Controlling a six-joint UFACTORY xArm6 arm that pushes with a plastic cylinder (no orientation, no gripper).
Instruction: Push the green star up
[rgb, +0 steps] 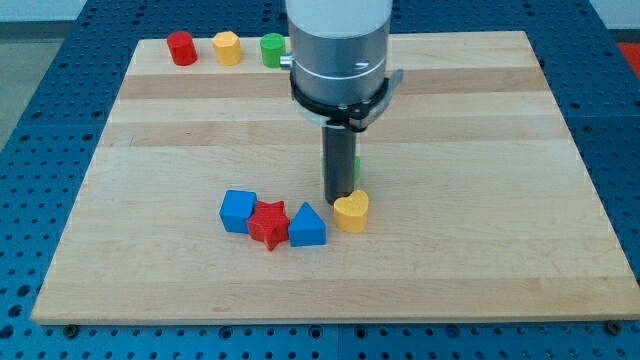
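1. red blocks: two, a cylinder at the view's top left and a star near the middle.
2. yellow blocks: two, one in the top row, and a heart.
3. blue blocks: two, a cube and a triangle.
4. green blocks: two, a cylinder in the top row, and a sliver behind the rod, shape unclear.

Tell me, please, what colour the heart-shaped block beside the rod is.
Yellow; the heart block shows in the camera view.

My tip meets the board just left of the yellow heart; a green block peeks from behind the rod, above the heart.
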